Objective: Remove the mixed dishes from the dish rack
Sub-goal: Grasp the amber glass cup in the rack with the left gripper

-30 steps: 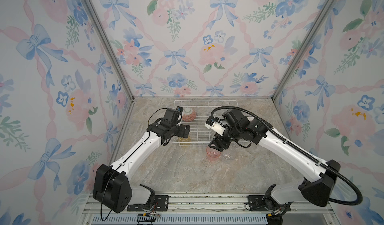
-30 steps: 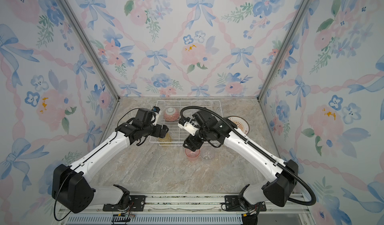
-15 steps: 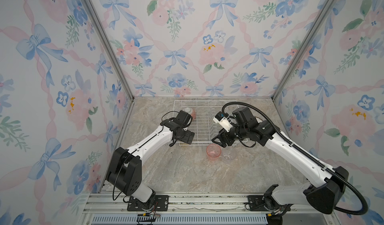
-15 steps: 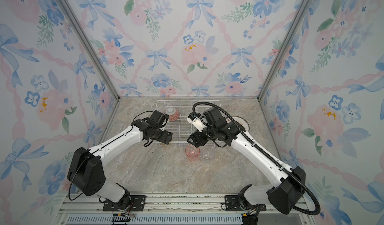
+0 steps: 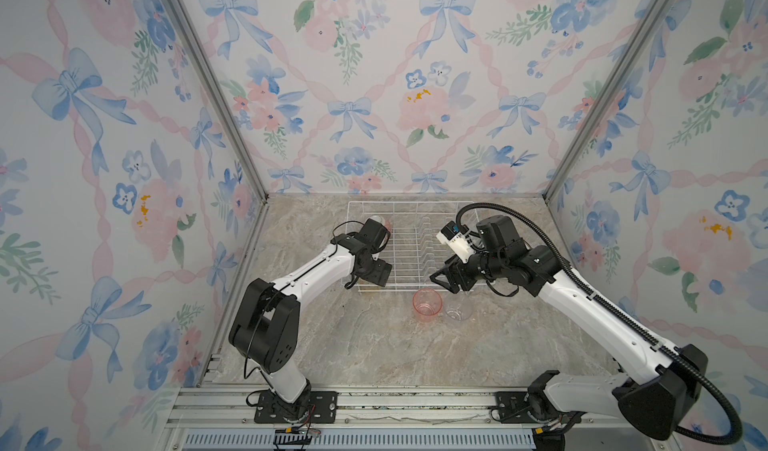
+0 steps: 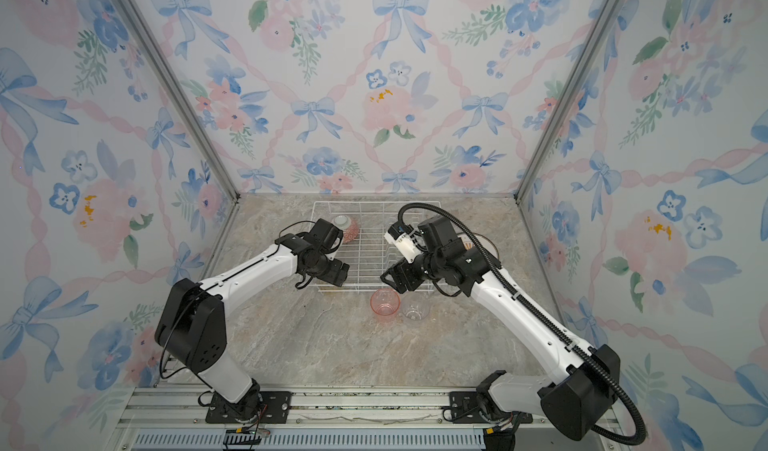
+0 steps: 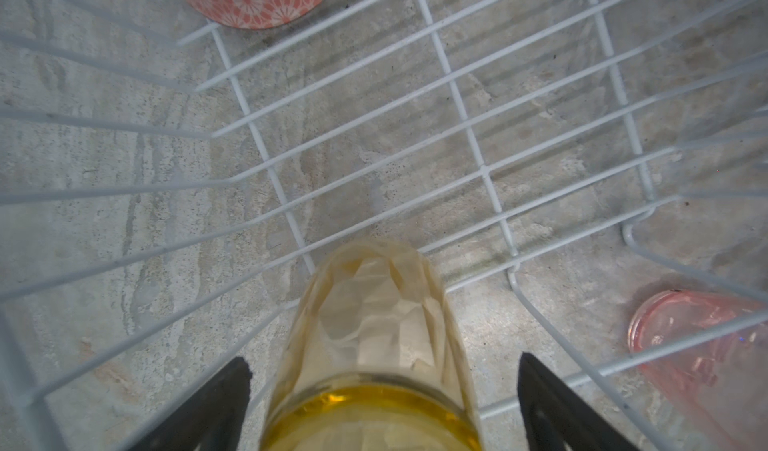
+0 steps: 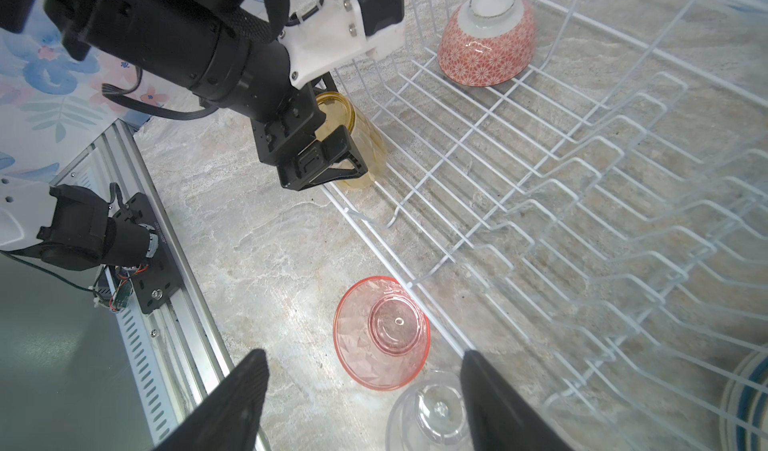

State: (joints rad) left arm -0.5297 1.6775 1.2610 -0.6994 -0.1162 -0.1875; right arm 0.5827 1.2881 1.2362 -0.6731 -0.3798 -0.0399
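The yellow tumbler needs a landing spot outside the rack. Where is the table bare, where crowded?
Bare: the table between the dish rack and the front rail, left of the pink tumbler; also the strip along the left wall. Crowded: the clear tumbler beside the pink one, near the right gripper; plates right of the rack.

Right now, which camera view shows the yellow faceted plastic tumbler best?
The left wrist view: the yellow faceted plastic tumbler sits large and central inside the open left gripper. The right wrist view shows it partly behind that gripper, in the white wire dish rack. Both top views almost hide it under the gripper.
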